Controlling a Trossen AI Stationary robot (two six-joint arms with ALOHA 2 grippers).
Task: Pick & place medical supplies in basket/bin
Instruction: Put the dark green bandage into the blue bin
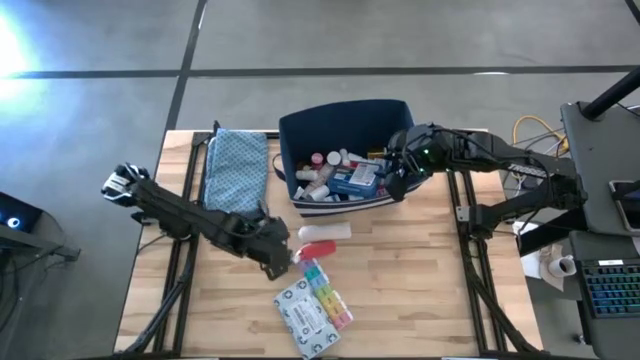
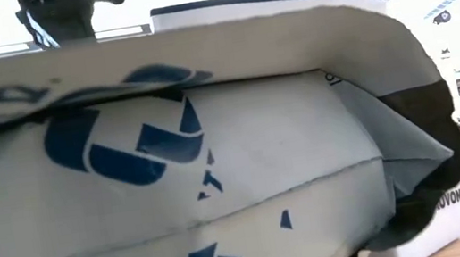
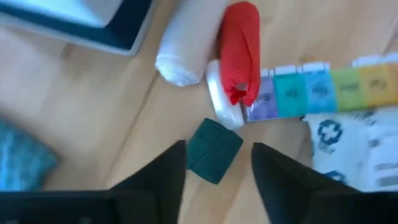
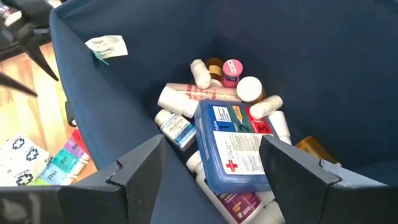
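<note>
- Left gripper [image 3: 214,163] well above the surface [image 1: 420,290], jaws apart over a small dark green item [image 3: 214,149] – not yet clamped, prob. next pick.
- Red tube [image 3: 241,50], pill organiser [image 3: 323,87] & grey-white packet [image 1: 305,315] lie just beyond.
- Right gripper [image 4: 211,158] open, empty, over the navy bin's [image 1: 300,125] right side – supplies [image 4: 233,143] heaped inside.

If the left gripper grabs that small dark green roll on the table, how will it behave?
The green roll, lying below the left gripper's open fingers, looks ribbed and fabric-like: probably light, soft and grippy. Being cylindrical, it may roll away if nudged.
</note>
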